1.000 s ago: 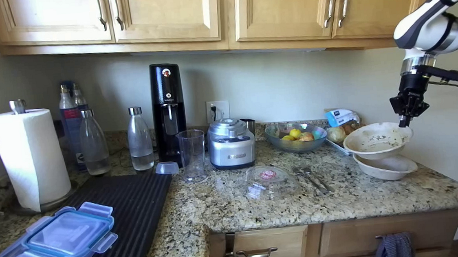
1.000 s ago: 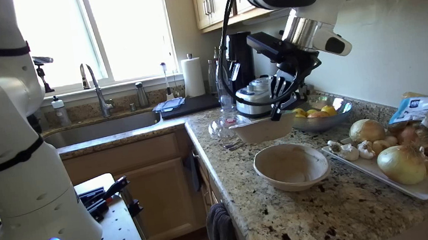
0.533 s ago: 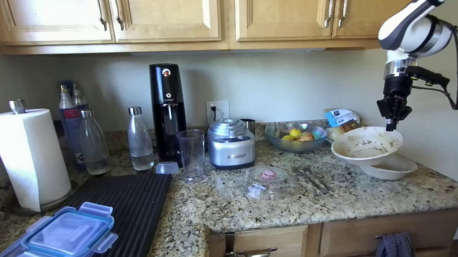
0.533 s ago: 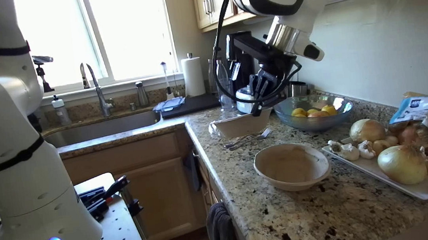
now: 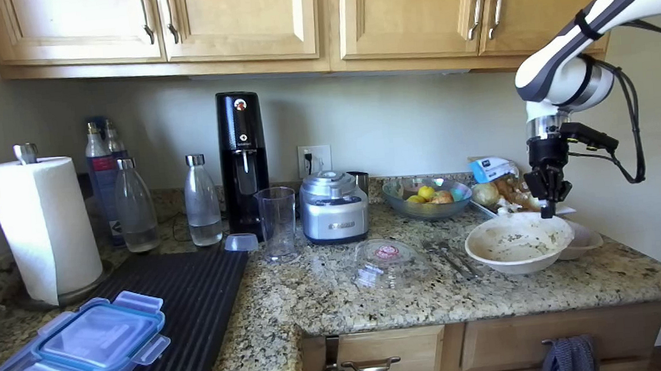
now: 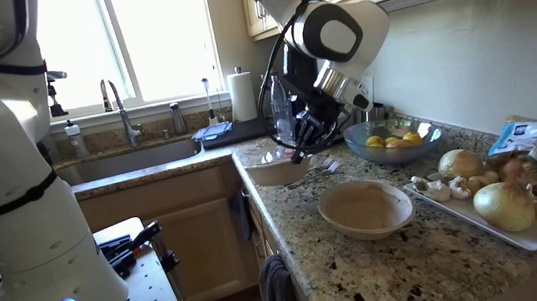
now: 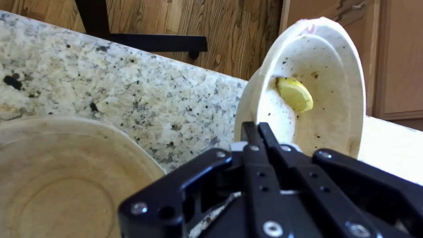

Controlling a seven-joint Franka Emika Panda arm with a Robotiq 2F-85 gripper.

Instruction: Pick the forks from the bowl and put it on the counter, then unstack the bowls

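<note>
Wrist view: fingers [image 7: 252,158] closed on rim of held bowl [image 7: 330,96], lemon wedge [image 7: 295,94] inside; second bowl [image 7: 66,185] apart.
In an exterior view: held bowl at worktop [image 5: 340,305], contact uncertain. Step, judged: unstacking, late.
In an exterior view: forks [image 6: 321,173] on worktop, near held bowl. Next, judged: seat held bowl clear of forks and edge, release.

Lettering [image 5: 342,225] shows, but none is legible.
</note>
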